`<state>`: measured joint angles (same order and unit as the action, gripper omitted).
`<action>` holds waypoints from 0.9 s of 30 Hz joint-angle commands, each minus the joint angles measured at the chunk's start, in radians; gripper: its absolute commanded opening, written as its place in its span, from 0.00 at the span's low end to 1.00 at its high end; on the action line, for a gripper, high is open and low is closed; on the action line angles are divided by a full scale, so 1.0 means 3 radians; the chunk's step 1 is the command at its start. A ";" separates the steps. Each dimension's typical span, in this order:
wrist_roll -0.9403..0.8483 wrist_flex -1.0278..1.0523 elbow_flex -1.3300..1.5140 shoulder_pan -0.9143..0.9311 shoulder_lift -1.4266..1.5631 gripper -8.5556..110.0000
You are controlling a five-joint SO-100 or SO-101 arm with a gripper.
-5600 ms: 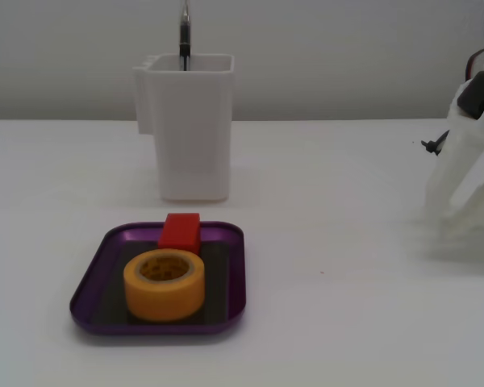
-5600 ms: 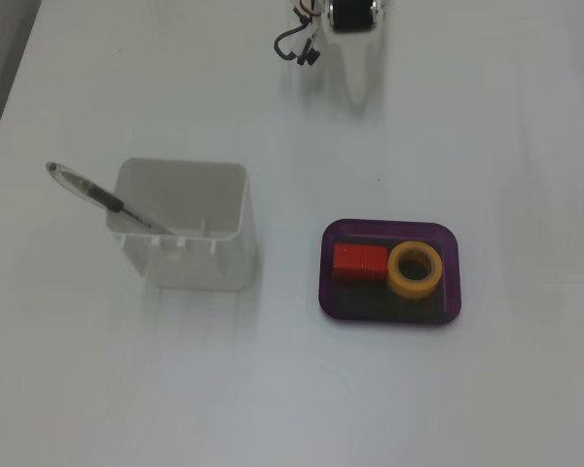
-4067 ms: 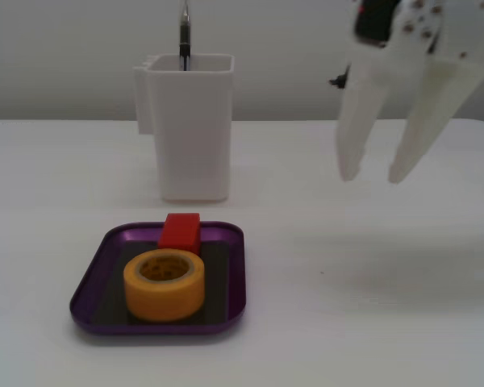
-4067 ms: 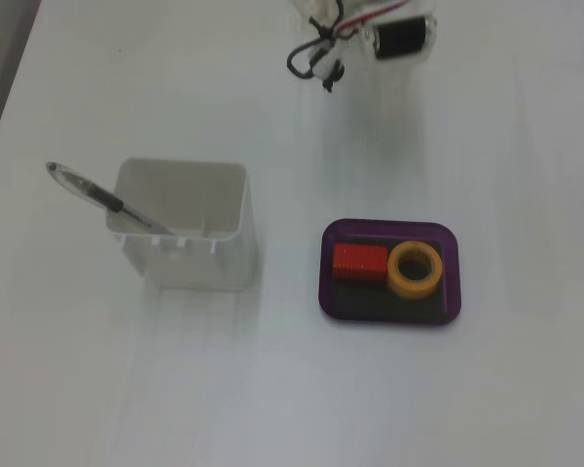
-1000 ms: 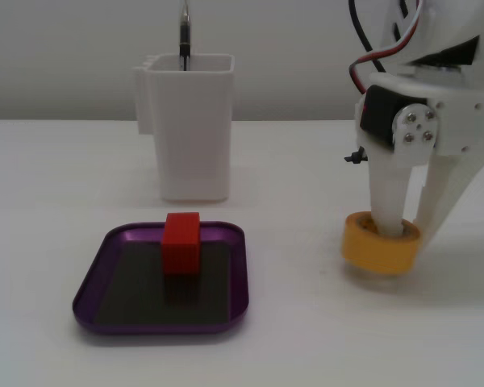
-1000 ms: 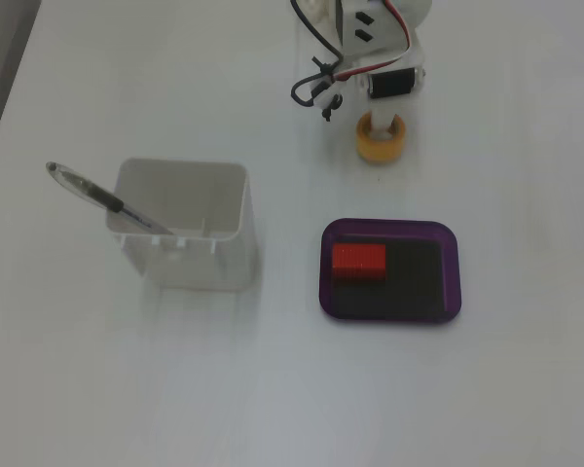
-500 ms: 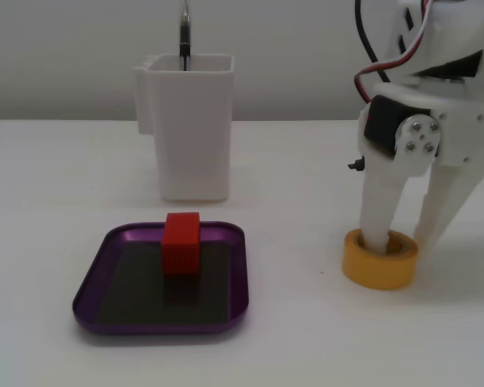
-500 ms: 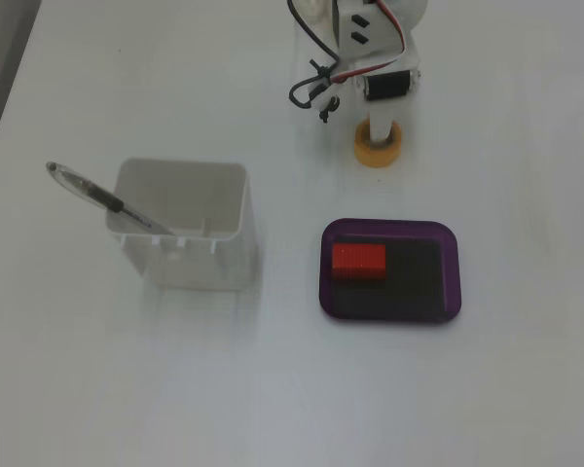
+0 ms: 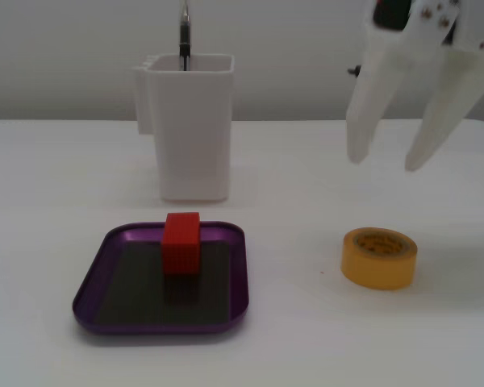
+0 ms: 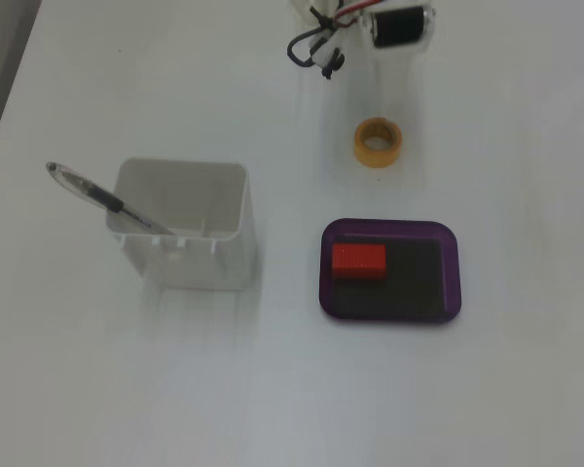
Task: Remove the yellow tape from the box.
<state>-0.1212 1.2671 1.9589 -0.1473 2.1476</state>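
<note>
The yellow tape (image 9: 379, 258) is seen lying flat on the bench (image 9: 306, 339), outside the box (image 9: 93, 282) and well apart from it. A red cube (image 9: 181, 242) is held inside the box. A white container (image 9: 192, 125) with a pen (image 10: 97, 195) is placed behind. The end effector (image 9: 385, 157) is raised above the tape, fingers (image 9: 367, 105) spread, nothing gripped.
</note>
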 commanded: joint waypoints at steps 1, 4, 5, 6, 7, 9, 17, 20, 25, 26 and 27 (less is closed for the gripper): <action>-0.0005 0.0123 -0.0051 0.0010 0.0588 0.19; -0.0026 0.0123 0.0394 0.0000 0.1048 0.19; -0.0026 0.0123 0.0532 0.0000 0.1202 0.19; -0.0026 0.0118 0.0695 0.0000 0.1350 0.19; -0.0005 0.0118 0.0864 0.0000 0.1498 0.19; 0.0010 0.0112 0.1181 0.0005 0.1790 0.19; 0.0020 -0.0072 0.2291 0.0010 0.2945 0.19; 0.0020 -0.0235 0.2792 0.0010 0.3365 0.19; 0.0020 -0.0383 0.3416 0.0010 0.4050 0.19; 0.0020 -0.0383 0.3487 0.0010 0.4188 0.19; 0.0020 -0.0368 0.3543 0.0005 0.4305 0.19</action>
<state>-0.1212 1.1750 2.9729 -0.1427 3.3272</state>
